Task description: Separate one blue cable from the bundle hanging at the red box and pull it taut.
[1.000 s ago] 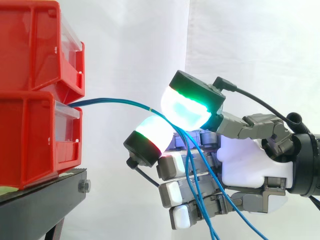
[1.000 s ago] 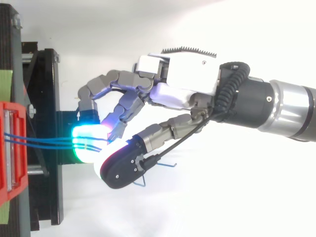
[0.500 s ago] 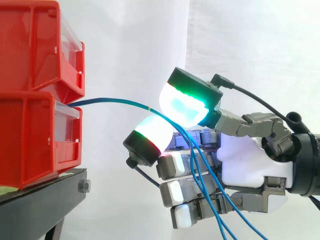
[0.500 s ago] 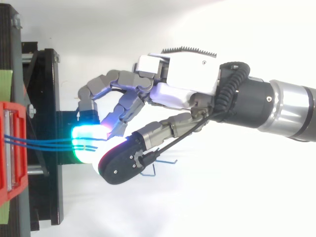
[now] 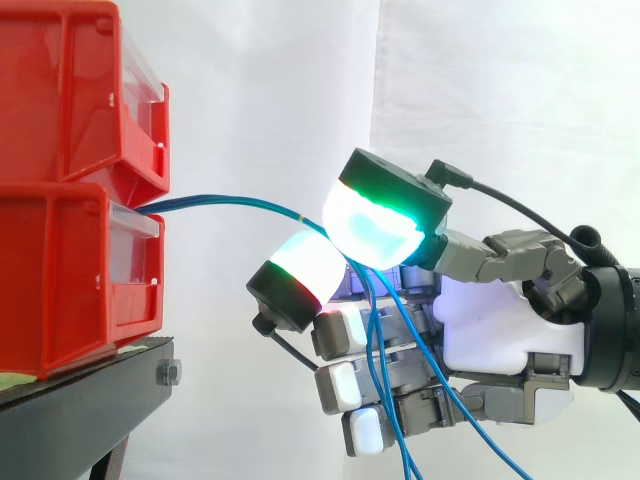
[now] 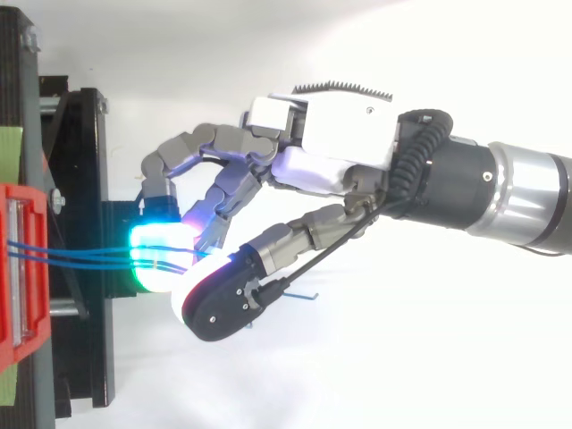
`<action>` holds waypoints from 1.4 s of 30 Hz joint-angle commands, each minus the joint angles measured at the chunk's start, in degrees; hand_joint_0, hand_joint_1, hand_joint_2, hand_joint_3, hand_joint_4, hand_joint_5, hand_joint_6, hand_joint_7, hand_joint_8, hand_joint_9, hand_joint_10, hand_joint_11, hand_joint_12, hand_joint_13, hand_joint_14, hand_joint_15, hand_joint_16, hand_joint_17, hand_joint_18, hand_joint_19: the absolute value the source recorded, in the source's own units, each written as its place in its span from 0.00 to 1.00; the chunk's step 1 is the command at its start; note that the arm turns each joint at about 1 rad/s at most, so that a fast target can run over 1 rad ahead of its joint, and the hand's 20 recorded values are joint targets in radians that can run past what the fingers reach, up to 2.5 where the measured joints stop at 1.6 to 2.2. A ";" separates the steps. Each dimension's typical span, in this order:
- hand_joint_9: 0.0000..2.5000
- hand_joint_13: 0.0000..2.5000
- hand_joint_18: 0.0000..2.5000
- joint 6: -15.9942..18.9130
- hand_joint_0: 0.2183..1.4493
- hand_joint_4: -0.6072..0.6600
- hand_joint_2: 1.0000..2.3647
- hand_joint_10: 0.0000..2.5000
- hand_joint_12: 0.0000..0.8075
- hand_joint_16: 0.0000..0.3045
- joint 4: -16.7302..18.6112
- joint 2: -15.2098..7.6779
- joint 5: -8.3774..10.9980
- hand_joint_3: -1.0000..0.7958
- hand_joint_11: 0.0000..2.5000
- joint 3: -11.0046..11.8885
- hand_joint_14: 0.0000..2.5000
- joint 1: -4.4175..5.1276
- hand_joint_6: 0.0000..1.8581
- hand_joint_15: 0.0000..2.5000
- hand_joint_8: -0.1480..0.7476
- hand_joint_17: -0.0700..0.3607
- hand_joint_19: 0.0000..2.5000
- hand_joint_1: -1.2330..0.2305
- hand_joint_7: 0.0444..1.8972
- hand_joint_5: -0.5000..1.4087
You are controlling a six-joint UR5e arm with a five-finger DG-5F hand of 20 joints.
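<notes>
Thin blue cables leave the front of the lower red box and run level to my hand. There they pass between a green-glowing pad above and a white pad with a red band below. Both pads close on the strands. Behind the pinch the cables hang down across the palm and the other curled fingers. From above, two or three strands stretch side by side from the box into the glowing pads of the hand.
A second red box is stacked on the lower one, both on a black stand. The stand's frame lies just beyond the fingertips. A white curtain hangs behind, and the arm comes in from the right.
The green-glowing pad lifted slightly, then came back down onto the cables. The strands hanging below the pinch have swung a little to the left. The hand's place is almost the same.
</notes>
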 commanded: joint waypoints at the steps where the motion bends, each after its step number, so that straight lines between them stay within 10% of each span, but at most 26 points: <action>1: 0.37 0.37 0.36 0.00 0.50 0.49 0.00 0.01 0.46 0.14 -0.05 0.00 -0.01 0.28 0.38 0.01 0.01 -0.06 0.47 0.27 0.48 0.39 0.26 0.24 0.61 0.15; 17: 0.35 0.34 0.36 0.00 0.26 0.58 0.00 0.01 0.47 0.16 0.04 0.00 -0.18 0.28 0.27 0.01 0.01 -0.24 0.46 0.22 0.51 0.41 0.25 0.34 0.53 0.15; 27: 0.36 0.34 0.35 0.00 0.34 0.56 0.00 0.01 0.46 0.15 -0.05 0.00 -0.18 0.28 0.30 0.01 0.01 -0.24 0.46 0.23 0.49 0.40 0.26 0.43 0.56 0.15; 42: 0.35 0.34 0.35 -0.09 0.38 0.54 0.01 0.01 0.47 0.15 -0.05 0.00 0.08 0.37 0.33 0.01 0.01 0.03 0.48 0.23 0.49 0.41 0.27 0.27 0.58 0.15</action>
